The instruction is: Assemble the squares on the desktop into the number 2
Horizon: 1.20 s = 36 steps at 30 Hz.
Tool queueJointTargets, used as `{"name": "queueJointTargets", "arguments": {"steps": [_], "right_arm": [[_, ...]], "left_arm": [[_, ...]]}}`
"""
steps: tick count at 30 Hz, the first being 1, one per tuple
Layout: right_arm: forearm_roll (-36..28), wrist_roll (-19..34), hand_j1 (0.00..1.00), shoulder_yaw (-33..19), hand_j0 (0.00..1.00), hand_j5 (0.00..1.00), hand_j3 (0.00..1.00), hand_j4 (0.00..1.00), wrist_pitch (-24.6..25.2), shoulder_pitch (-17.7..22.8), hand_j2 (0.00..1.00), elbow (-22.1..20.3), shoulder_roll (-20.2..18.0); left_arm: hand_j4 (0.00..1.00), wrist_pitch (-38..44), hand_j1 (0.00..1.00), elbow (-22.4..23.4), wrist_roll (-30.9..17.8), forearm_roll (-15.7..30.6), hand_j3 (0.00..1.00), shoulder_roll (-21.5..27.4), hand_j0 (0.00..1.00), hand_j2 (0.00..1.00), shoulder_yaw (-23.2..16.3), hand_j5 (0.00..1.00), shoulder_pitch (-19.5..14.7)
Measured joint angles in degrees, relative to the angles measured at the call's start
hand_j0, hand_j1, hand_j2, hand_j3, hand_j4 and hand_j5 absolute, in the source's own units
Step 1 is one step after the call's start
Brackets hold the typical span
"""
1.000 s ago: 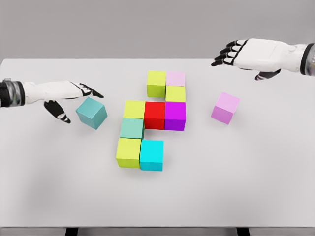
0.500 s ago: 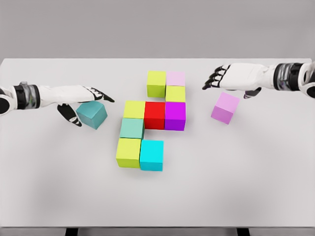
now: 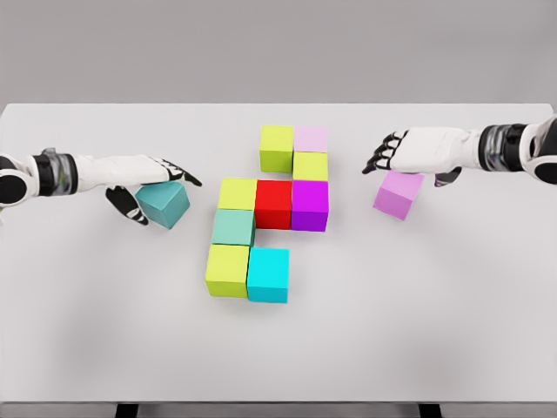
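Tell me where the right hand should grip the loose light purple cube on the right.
Probably from above, fingers and thumb on opposite side faces of the light purple cube. It stands apart from the assembled blocks, all sides clear, turned slightly. The right hand hovers over its far edge.

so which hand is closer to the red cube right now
Left, narrowly. The left hand is over the teal cube, left of the red cube. The right hand is farther right, above the loose pink cube.

Teal cube (image 3: 165, 204) top partly hidden; contact maybe, unclear.
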Motion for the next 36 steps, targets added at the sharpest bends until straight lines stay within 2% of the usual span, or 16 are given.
{"name": "queueJointTargets", "arguments": {"steps": [2,5,11,16,21,24,28,31,34,36], "right_arm": [[0.1,0.0,1.00,0.1,1.00,1.00,1.00,1.00,0.0,0.0,1.00,0.1,0.0],[0.2,0.0,1.00,0.6,1.00,1.00,1.00,1.00,0.0,0.0,1.00,0.1,0.1],[0.3,0.0,1.00,1.7,1.00,1.00,1.00,1.00,0.0,0.1,1.00,0.7,0.3],[0.3,0.0,1.00,2.6,1.00,1.00,1.00,1.00,0.0,0.1,1.00,1.4,0.5],[0.3,0.0,1.00,2.6,1.00,1.00,1.00,1.00,0.0,0.1,1.00,1.8,0.7],[0.3,0.0,0.87,2.4,0.87,0.87,0.87,0.87,0.0,0.1,0.87,2.2,1.0],[0.2,0.0,0.74,2.2,0.74,0.74,0.74,0.74,0.0,0.2,0.74,2.8,1.5],[0.1,0.0,0.60,2.1,0.60,0.60,0.60,0.60,0.0,0.2,0.60,3.0,1.7],[0.4,0.0,0.56,2.0,0.56,0.56,0.56,0.56,-0.1,0.2,0.56,3.1,1.7],[0.5,0.0,0.49,2.0,0.49,0.49,0.49,0.49,-0.1,0.2,0.49,3.1,1.8]], "left_arm": [[0.41,0.1,0.41,0.1,0.1,0.3,0.41,-0.1,0.41,0.41,0.1,0.41,0.1],[0.33,-0.2,0.33,0.3,-0.2,0.3,0.33,-0.2,0.33,0.33,0.2,0.33,0.1],[0.30,-0.2,0.30,0.8,-0.4,0.5,0.30,0.2,0.30,0.30,0.5,0.30,-0.9],[0.27,2.8,0.27,1.4,-0.4,0.3,0.27,-0.9,0.27,0.27,0.7,0.27,-3.6],[0.28,7.3,0.28,9.4,1.3,0.6,0.28,-7.7,0.28,0.28,0.8,0.28,-7.2],[0.27,15.3,0.27,11.9,2.3,0.6,0.27,-11.7,0.27,0.27,0.7,0.27,-9.2],[0.27,25.4,0.27,12.9,2.8,0.4,0.27,-15.3,0.27,0.27,0.6,0.27,-10.5],[0.27,29.9,0.27,13.3,3.8,0.4,0.27,-18.0,0.27,0.27,0.6,0.27,-10.5],[0.27,33.6,0.27,13.4,6.2,0.4,0.27,-20.5,0.27,0.27,0.5,0.27,-10.5],[0.27,34.7,0.27,13.5,7.7,0.4,0.27,-21.6,0.27,0.27,0.5,0.27,-10.6]]}}
